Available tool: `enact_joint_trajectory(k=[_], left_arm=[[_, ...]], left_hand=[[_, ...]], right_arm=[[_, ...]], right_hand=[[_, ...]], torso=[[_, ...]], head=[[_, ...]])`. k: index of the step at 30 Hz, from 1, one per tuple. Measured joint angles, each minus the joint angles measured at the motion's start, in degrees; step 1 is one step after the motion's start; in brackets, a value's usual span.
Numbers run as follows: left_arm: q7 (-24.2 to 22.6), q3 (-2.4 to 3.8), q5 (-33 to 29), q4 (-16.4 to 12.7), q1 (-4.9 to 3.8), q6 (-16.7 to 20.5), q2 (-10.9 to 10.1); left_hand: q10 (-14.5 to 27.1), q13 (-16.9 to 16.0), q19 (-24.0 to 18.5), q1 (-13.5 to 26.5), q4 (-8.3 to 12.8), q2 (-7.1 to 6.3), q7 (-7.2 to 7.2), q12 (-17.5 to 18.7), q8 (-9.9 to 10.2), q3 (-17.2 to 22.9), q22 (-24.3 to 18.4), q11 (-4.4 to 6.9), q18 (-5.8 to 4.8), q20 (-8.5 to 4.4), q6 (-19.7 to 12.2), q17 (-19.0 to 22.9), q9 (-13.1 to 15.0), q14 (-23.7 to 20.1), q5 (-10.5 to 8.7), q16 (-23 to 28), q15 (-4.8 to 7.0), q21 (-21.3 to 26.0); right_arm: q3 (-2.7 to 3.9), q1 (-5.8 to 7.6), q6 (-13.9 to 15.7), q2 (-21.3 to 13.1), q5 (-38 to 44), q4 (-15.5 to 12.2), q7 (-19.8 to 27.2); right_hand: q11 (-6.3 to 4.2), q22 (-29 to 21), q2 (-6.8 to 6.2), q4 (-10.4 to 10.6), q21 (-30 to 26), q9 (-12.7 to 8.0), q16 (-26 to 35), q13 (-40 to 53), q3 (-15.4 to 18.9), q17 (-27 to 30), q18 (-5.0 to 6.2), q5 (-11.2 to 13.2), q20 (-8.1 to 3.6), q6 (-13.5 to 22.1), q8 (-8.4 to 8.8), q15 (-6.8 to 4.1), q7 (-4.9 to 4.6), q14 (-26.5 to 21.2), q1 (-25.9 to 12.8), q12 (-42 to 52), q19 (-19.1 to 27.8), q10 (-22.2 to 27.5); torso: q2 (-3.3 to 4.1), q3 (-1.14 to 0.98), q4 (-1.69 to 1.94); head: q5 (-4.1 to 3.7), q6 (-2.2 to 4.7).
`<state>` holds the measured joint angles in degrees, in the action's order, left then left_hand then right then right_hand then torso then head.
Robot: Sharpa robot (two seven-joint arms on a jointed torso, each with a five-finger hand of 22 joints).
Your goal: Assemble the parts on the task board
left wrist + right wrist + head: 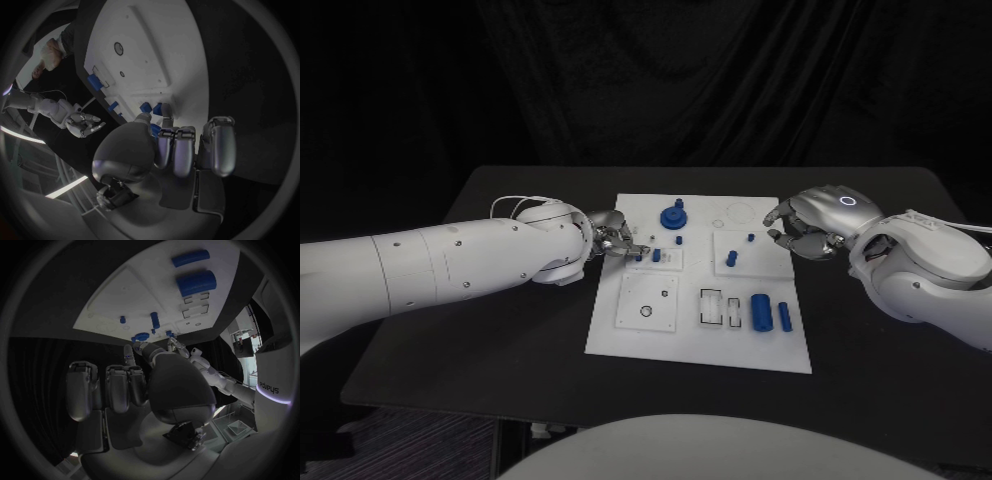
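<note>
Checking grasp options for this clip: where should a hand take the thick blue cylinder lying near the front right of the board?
Probably across its middle, from above. The thick blue cylinder lies flat on the white board, its long axis running front to back, so fingers could close on its round sides. A thinner blue rod lies close on its right, leaving little room there.

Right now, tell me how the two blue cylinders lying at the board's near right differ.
The thick cylinder is much wider than the thin cylinder. The thick one lies nearer the board's middle, beside the rectangular slots; the thin one lies toward the right edge. Both are blue, lie flat, side by side, untouched by either hand.
</note>
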<state>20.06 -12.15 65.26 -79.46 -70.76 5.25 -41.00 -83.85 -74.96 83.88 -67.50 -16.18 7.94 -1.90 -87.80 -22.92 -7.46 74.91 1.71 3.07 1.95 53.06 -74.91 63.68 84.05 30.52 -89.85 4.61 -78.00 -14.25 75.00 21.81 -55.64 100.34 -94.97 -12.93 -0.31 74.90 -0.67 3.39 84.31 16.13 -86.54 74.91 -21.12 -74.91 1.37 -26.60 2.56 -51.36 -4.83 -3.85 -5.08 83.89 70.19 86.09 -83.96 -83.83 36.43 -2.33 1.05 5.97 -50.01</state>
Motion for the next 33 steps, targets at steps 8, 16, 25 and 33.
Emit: enact_joint_trajectory(k=[8,16,25,33], left_arm=[[0.10,0.00,0.04,0.61,0.00,-0.39,0.47],[0.06,0.00,0.07,0.75,0.00,-0.74,0.92],[0.00,0.00,0.08,0.77,0.00,-1.15,0.96],[0.08,0.05,0.11,0.77,0.00,-1.45,0.94]], left_hand=[[0.00,0.01,0.00,-0.89,-0.10,-0.76,0.15,0.00,0.24,1.42,0.00,0.00,-0.01,0.00,-0.15,0.00,-0.19,0.00,2.08,0.00,0.00,0.22],[0.00,0.00,0.00,-1.40,-0.02,-1.27,0.15,0.00,0.30,2.29,0.00,-0.01,0.00,0.00,-0.15,0.00,-0.22,0.00,2.90,0.00,0.00,0.23],[0.00,-0.01,-0.01,-1.40,-0.02,-1.27,0.15,0.21,0.30,2.28,0.00,-0.01,0.00,0.01,-0.15,0.00,-0.27,0.00,2.90,0.00,0.00,0.23],[0.00,0.00,-0.01,-1.91,-0.03,-1.78,0.15,0.22,0.52,3.26,0.00,-0.01,0.00,0.01,-0.15,0.00,-0.44,0.00,3.74,0.00,-0.01,0.23]], right_arm=[[0.00,0.00,-0.03,0.00,0.00,0.00,-0.02],[0.00,0.00,-0.05,0.13,0.00,0.05,-0.04],[0.00,-0.01,-0.09,0.20,-0.01,0.14,-0.05],[0.00,-0.04,-0.14,0.31,-0.01,0.18,-0.05]], right_hand=[[0.00,0.00,0.00,0.00,0.00,0.00,0.00,0.00,0.00,0.00,0.00,0.00,0.00,0.00,0.00,0.00,0.00,0.00,0.00,0.00,0.00,0.00],[0.00,0.00,0.00,0.00,0.00,0.00,0.00,0.00,0.00,0.00,0.00,0.00,0.00,0.00,0.00,0.00,0.00,0.00,0.00,0.00,0.00,0.00],[0.00,0.00,0.00,0.00,0.00,-0.05,0.00,0.00,0.00,0.00,0.00,0.00,0.00,0.00,0.00,0.00,0.00,0.00,0.00,0.00,0.00,0.00],[0.00,0.00,0.00,0.00,0.00,-0.05,0.00,0.00,0.00,0.00,0.00,0.00,0.00,0.00,0.00,0.00,0.00,0.00,0.00,0.00,0.00,0.00]], torso=[[-0.01,0.01,-0.01],[-0.01,0.02,0.00],[0.00,0.03,0.04],[0.00,0.02,0.04]], head=[[-0.02,0.00],[-0.01,0.00],[0.09,0.00],[0.13,0.00]])
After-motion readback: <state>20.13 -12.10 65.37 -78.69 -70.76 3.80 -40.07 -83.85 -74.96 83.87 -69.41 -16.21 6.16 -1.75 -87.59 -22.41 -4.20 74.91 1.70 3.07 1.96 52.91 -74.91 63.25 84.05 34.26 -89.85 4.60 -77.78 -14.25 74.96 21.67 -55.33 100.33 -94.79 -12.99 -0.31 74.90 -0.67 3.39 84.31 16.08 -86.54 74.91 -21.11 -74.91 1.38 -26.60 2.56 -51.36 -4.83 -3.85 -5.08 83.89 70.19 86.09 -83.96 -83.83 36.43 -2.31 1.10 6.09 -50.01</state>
